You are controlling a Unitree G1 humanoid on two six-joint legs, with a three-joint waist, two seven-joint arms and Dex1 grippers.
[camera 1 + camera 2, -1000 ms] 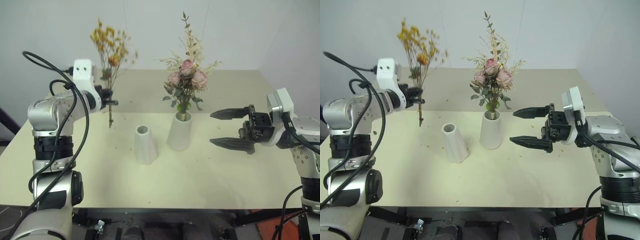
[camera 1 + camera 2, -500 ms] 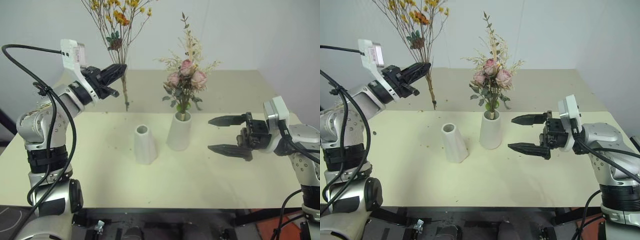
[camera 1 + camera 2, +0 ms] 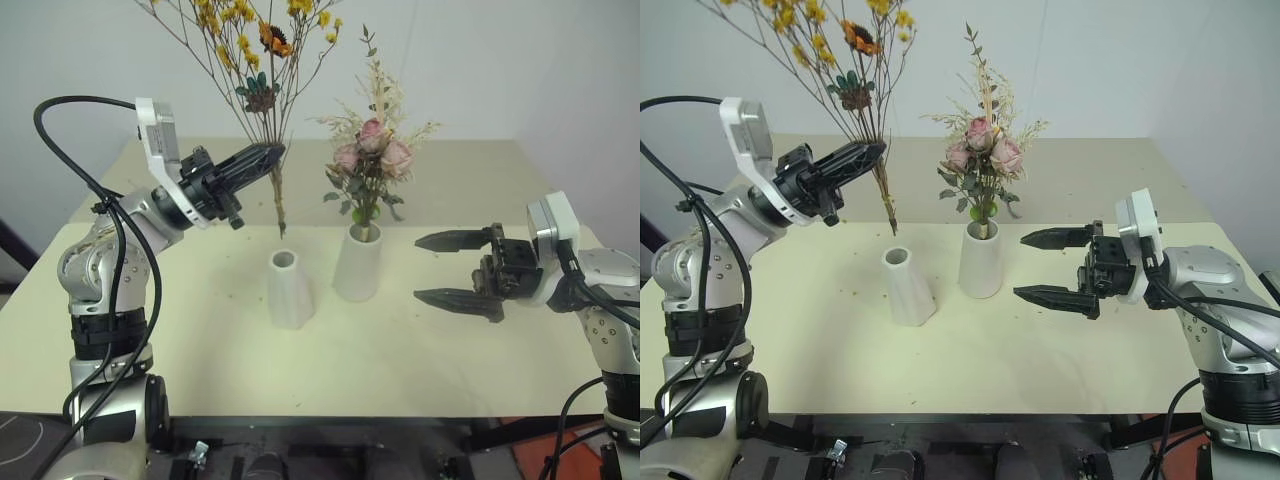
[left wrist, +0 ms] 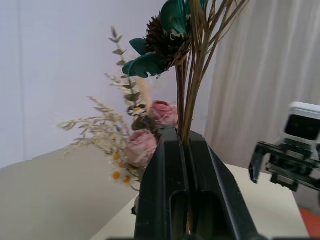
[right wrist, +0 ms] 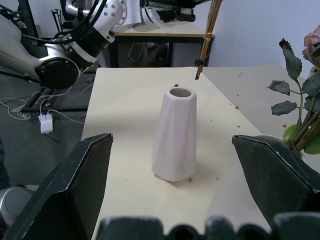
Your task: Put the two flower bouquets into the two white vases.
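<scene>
My left gripper point(image 3: 272, 155) is shut on the thin brown stems of the yellow-orange bouquet point(image 3: 262, 45), held upright in the air. The stems' lower end point(image 3: 281, 230) hangs just above and behind the mouth of the shorter white vase point(image 3: 288, 290), which is empty. Right of it, the taller white vase point(image 3: 358, 265) holds the pink rose bouquet point(image 3: 372, 150). My right gripper point(image 3: 418, 268) stands open to the right of the taller vase, pointing at it, with nothing between its fingers. The right wrist view shows the shorter vase point(image 5: 175, 135) and the stem end point(image 5: 199, 75) beyond it.
The vases stand mid-table on a pale cream tabletop point(image 3: 400, 350) with a few fallen crumbs of plant matter. A white wall rises behind the table's far edge. Black cables loop off my left arm point(image 3: 60, 110).
My left gripper has swung the yellow-orange bouquet to the right and up, from the table's left side to just behind the shorter vase. The right gripper has stayed nearly still.
</scene>
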